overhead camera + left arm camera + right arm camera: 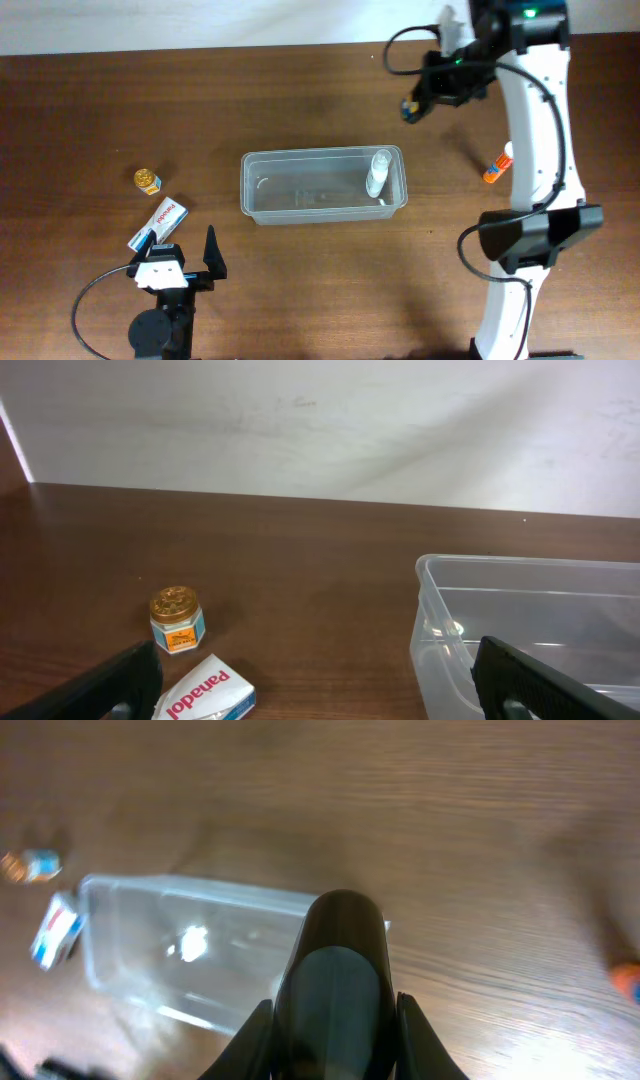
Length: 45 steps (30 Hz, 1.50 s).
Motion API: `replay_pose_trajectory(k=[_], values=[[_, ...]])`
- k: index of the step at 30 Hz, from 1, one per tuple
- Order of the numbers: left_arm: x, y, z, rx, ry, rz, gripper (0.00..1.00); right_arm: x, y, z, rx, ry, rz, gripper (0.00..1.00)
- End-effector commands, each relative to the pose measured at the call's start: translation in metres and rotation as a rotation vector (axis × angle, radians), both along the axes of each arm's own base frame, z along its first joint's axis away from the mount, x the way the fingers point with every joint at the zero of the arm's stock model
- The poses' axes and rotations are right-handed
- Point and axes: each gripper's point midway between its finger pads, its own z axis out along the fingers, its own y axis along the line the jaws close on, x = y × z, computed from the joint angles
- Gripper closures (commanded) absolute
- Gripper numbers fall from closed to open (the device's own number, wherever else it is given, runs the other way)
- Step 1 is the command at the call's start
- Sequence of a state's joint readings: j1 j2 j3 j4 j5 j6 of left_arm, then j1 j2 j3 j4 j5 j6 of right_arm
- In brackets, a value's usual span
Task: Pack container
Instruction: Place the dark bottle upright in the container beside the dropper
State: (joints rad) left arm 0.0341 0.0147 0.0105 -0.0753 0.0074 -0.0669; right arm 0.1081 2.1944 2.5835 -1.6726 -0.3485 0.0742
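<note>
Brown wooden tabletop (300, 100) bears the clear plastic rectangular container (320, 153); right fingers (418, 1035) clamp a dark rounded bottle (335, 980), probably lowered inside next; left fingers (540, 680) gape.

A bottle (378, 172) blocks the container's (300, 153) right end; the rest is free.

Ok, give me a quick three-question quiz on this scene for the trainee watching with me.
1. True or false: the container has nothing in it.
2. Which pincer stands open? A) left pincer B) right pincer C) neither
3. Which printed box lies near the gold-lidded jar?

Key:
1. False. A small clear bottle sits at its right end.
2. A. The right pincer is shut on a dark rounded object.
3. The Panadol box.
</note>
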Motion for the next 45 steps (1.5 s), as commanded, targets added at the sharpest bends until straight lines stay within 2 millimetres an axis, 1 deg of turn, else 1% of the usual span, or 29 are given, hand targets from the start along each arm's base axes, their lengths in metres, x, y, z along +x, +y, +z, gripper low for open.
replay_pose_trajectory(k=[1, 5, 9, 11, 15, 18, 22, 25, 34, 39, 45], values=[[-0.001, 0.001, -0.001, 0.02, 0.001, 0.006, 0.0, -0.015, 0.035, 0.029, 0.053, -0.066, 0.087, 0.83], [-0.001, 0.001, -0.001, 0.02, 0.001, 0.006, 0.0, -0.026, 0.063, 0.028, 0.053, -0.053, 0.129, 0.83], [-0.001, 0.001, -0.001, 0.02, 0.001, 0.006, 0.0, -0.036, 0.08, 0.022, -0.005, -0.03, 0.125, 0.83], [-0.001, 0.001, -0.001, 0.02, 0.001, 0.005, 0.0, -0.042, 0.086, 0.018, -0.052, -0.022, 0.126, 0.83], [-0.001, 0.001, -0.001, 0.02, 0.001, 0.005, 0.01, -0.047, 0.092, 0.011, -0.133, -0.019, 0.099, 0.83], [-0.001, 0.001, -0.001, 0.02, 0.001, 0.005, 0.0, -0.05, 0.094, 0.001, -0.206, -0.008, 0.057, 0.83], [-0.001, 0.001, -0.001, 0.02, 0.001, 0.005, 0.0, -0.053, 0.09, -0.018, -0.302, 0.019, 0.023, 0.83], [-0.001, 0.001, -0.001, 0.02, 0.001, 0.005, 0.0, -0.053, 0.092, -0.034, -0.316, 0.052, 0.023, 0.83], [-0.001, 0.001, -0.001, 0.02, 0.001, 0.006, 0.0, -0.052, 0.093, -0.094, -0.351, 0.135, 0.008, 0.83], [-0.001, 0.001, -0.001, 0.02, 0.001, 0.005, 0.0, -0.049, 0.094, -0.121, -0.353, 0.149, -0.013, 0.83], [-0.001, 0.001, -0.001, 0.02, 0.001, 0.005, 0.0, -0.04, 0.095, -0.142, -0.353, 0.128, -0.051, 0.83]])
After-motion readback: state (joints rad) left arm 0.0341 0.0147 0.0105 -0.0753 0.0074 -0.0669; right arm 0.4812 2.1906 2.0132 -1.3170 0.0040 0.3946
